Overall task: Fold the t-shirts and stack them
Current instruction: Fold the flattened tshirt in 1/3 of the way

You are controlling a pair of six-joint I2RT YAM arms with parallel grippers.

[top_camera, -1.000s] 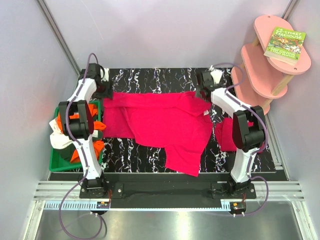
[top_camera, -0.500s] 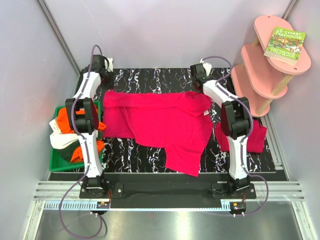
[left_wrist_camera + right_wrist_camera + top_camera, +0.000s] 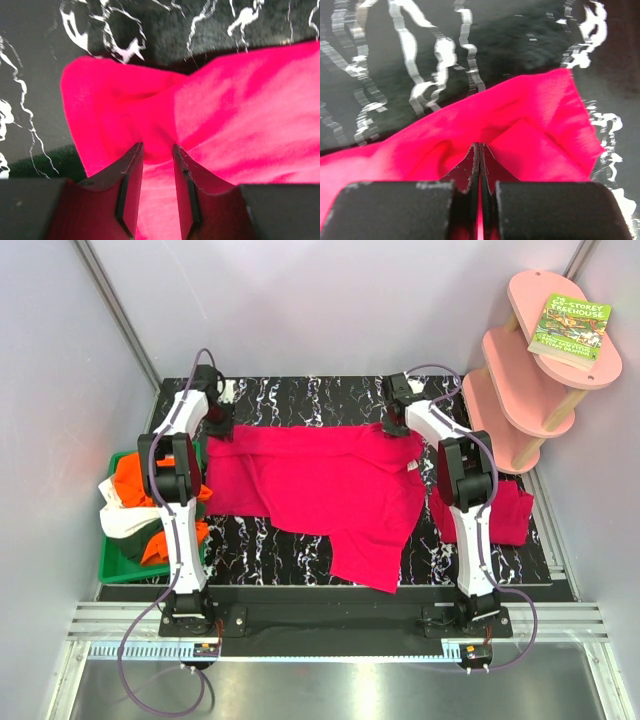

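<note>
I have bare table [image 3: 300, 398] along the far edge, and a narrow strip at the near left. The spread crimson t-shirt [image 3: 330, 490] covers the middle. The green tray [image 3: 112, 568] of heaped shirts [image 3: 125, 490] hems in my left arm [image 3: 175, 475]. The pink shelf [image 3: 530, 380] and a folded crimson shirt [image 3: 510, 515] crowd my right arm [image 3: 465, 480].

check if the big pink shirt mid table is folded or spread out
spread out: the pink shirt lies wide and rumpled across the table, left gripper part open over one far corner and right gripper pinching the other
</note>
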